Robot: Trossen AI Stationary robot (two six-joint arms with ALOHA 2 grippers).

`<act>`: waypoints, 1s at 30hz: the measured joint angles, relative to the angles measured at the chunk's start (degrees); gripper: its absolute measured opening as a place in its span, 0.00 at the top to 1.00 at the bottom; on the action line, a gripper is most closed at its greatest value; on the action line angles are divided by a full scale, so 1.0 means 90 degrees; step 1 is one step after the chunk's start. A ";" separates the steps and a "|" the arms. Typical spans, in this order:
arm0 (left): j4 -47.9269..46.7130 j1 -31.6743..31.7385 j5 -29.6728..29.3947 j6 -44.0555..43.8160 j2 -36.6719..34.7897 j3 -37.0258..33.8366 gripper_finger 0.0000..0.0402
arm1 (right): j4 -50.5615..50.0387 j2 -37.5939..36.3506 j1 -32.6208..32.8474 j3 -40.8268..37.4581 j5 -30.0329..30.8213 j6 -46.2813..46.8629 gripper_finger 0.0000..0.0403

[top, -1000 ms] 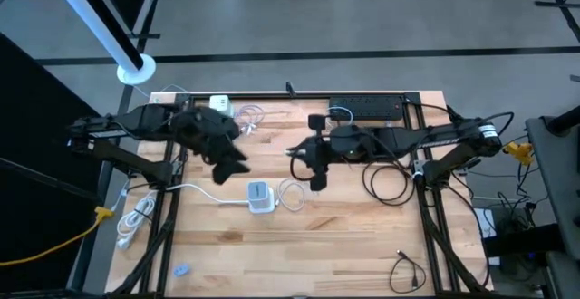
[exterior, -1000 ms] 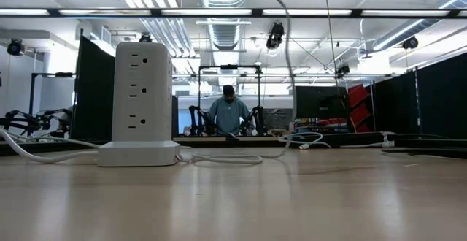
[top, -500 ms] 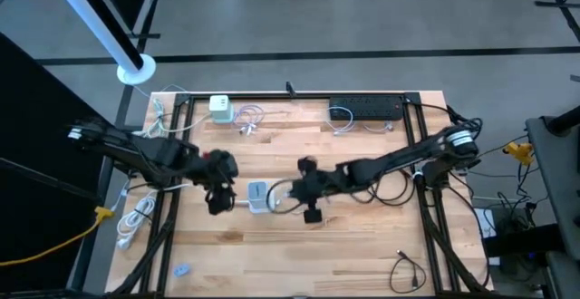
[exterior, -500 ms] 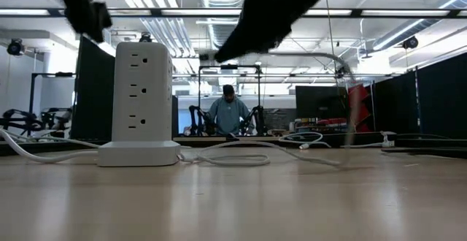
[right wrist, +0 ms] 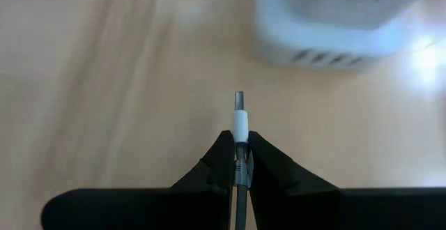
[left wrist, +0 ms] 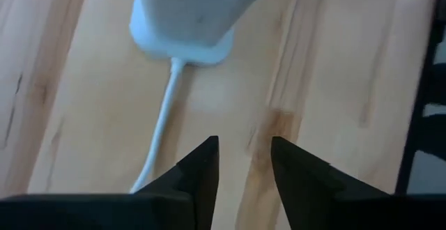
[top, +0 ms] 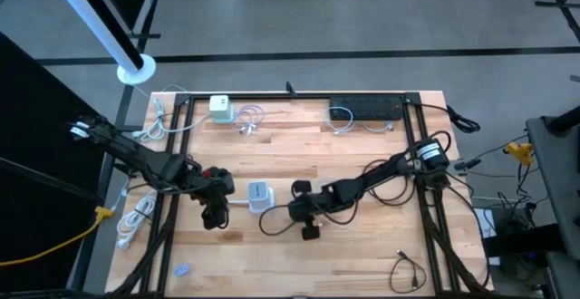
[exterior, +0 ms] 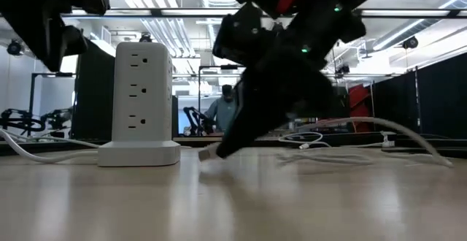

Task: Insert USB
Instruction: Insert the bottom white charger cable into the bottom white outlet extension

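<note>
The right gripper point(right wrist: 239, 162) was clamped on a white USB plug point(right wrist: 239, 116), its metal tip pointing at the row of USB ports low on the white power tower point(right wrist: 341, 21) but not yet touching it. The left gripper point(left wrist: 244, 162) sat just beside the tower's other side, its fingers a narrow gap apart over the tower's white cord point(left wrist: 159, 136), holding nothing. The tower stood free on the wooden table point(top: 362, 245), so a push from the plug would likely slide or tip it if unbraced. A slightly skewed plug would probably jam against a port's rim.
</note>
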 joint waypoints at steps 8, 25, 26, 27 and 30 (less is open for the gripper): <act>0.0672 -0.0005 -0.0196 0.0004 0.0013 -0.0426 0.74 | 0.0654 0.0092 -0.0451 -0.0007 0.0018 -0.0267 0.97; 0.4101 -0.0009 -0.0583 0.0895 0.0340 -0.2759 0.74 | 0.1605 0.0664 -0.0333 -0.0053 -0.0103 0.0267 0.97; 0.4185 -0.0009 -0.0584 0.0931 0.0392 -0.2833 0.74 | 0.1683 0.0676 -0.0333 -0.0049 -0.0108 0.0274 0.97; 0.4197 -0.0009 -0.0584 0.0935 0.0435 -0.2884 0.74 | 0.1700 0.0681 -0.0333 -0.0049 -0.0088 0.0290 0.97; 0.4234 -0.0009 -0.0585 0.0937 0.0624 -0.2951 0.74 | 0.1740 0.0678 -0.0314 -0.0050 0.0062 0.0361 0.97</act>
